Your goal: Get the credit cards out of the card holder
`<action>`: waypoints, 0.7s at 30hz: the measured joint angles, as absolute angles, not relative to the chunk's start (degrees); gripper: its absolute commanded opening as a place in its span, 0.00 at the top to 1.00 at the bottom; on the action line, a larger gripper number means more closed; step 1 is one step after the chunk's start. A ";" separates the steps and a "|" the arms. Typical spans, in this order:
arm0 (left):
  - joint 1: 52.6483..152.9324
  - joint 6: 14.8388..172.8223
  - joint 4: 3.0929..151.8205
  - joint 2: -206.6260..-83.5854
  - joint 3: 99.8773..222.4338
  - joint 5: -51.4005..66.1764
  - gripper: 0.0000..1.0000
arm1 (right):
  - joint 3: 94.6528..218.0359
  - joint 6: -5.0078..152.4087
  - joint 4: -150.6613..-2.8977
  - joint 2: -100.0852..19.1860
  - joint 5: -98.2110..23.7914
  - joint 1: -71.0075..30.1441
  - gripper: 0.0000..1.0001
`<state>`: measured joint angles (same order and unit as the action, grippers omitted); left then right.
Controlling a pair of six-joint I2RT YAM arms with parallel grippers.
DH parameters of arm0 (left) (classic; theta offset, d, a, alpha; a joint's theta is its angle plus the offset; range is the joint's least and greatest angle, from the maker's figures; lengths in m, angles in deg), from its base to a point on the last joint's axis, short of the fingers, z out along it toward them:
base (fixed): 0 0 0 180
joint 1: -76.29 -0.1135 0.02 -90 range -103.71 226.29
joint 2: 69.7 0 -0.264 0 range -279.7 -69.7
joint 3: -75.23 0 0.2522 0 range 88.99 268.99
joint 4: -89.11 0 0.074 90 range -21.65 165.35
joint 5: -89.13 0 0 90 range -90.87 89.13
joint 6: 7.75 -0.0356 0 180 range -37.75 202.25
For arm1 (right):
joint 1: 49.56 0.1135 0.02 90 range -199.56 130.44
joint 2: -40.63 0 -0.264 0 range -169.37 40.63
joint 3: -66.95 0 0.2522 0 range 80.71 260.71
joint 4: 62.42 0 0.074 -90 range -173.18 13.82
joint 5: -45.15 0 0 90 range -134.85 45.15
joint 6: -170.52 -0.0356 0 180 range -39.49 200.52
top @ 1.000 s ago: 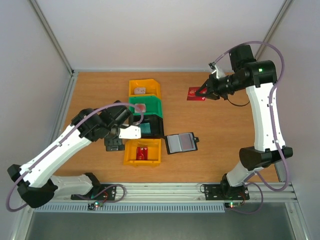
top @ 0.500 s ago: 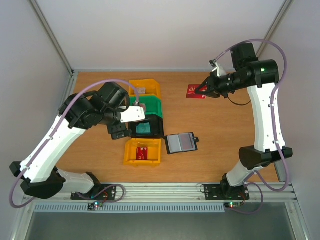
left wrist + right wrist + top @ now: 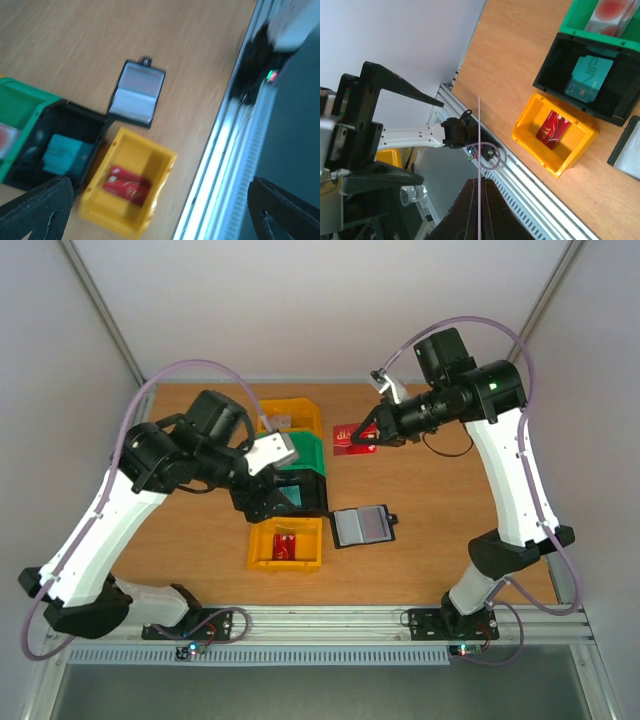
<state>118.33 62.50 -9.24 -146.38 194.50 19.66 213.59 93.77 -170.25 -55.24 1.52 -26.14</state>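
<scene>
The card holder [image 3: 362, 526] lies open on the table, right of the bins, its grey inner pockets facing up; the left wrist view shows the card holder [image 3: 136, 92] too. My right gripper [image 3: 368, 433] is in the air, shut on a red credit card [image 3: 345, 437], which appears edge-on [image 3: 479, 145] between the right fingers [image 3: 470, 210]. My left gripper [image 3: 266, 500] hovers open and empty over the black bin [image 3: 312, 502]. A teal credit card [image 3: 65, 155] lies in that bin. Another red credit card [image 3: 127, 183] lies in the near yellow bin [image 3: 262, 558].
Several bins stand in a column: far yellow bin [image 3: 300, 405], green bin [image 3: 310, 455] holding a pale item, then black and near yellow. The metal rail [image 3: 330, 620] runs along the table's near edge. Grey walls close in the left and right sides.
My left arm swung up and right from beside the bins to above the black bin. My right arm carried the red card left, toward the column of bins.
</scene>
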 measured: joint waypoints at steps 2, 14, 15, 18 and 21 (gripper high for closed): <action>115.38 67.11 -4.79 -144.07 191.46 24.51 0.05 | 213.59 95.19 -169.24 -56.14 1.61 -25.72 0.98; 99.93 86.83 22.23 -131.04 163.86 49.26 0.21 | 211.23 124.26 -168.85 -61.85 -0.32 -20.59 0.99; 98.64 86.83 23.13 -131.35 164.08 51.94 0.21 | 211.21 126.29 -169.04 -62.22 -0.54 -18.97 0.99; 95.43 85.37 23.34 -132.44 165.34 58.09 0.21 | 211.21 130.58 -169.35 -62.65 -0.75 -13.99 0.99; 93.35 83.99 25.86 -131.43 164.43 59.33 0.17 | 209.98 128.04 -165.33 -61.98 0.34 -11.12 0.99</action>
<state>93.35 83.99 25.86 -131.43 164.43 59.33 209.98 128.04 -165.33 -61.98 0.34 -11.12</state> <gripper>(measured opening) 0.795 0.017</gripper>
